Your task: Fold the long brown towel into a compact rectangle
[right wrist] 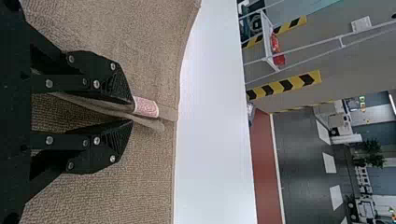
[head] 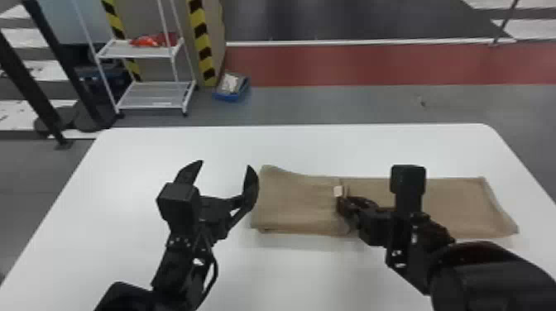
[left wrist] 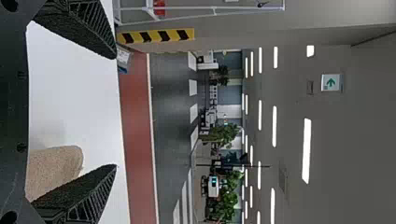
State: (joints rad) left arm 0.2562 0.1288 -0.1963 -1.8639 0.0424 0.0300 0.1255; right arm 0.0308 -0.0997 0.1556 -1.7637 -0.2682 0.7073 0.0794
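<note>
Head view: The long brown towel (head: 298, 206) lies on the white table (head: 165, 144), long axis running left to right, roughly parallel to the far edge and extending toward the right edge. Its left section is doubled over; the folded-back end, marked by a small label (head: 338, 191), lies near mid-length. The right gripper (head: 341, 202) is at that end. The left gripper (head: 225, 165) is positioned just beyond the towel's left end, fingers wide apart and empty; the towel lies to its right. The left gripper is the nearer one for the left end, the right gripper for the labelled end. Next step, as judged: set the labelled end, then fold along the long axis. Risk: dragging the upper layer out of square. Beyond the table: a white rack (head: 157, 99), a blue bin (head: 233, 97) and a red floor band (head: 372, 62).

Left wrist view: The open fingers span bare table, with a rounded towel corner beside one finger. Room: an exit sign (left wrist: 331, 82) and ceiling lights.

Right wrist view: The fingers are nearly together, the towel's end layers pinched between them, label at the tips. Room: hazard-striped trim (right wrist: 285, 86).
</note>
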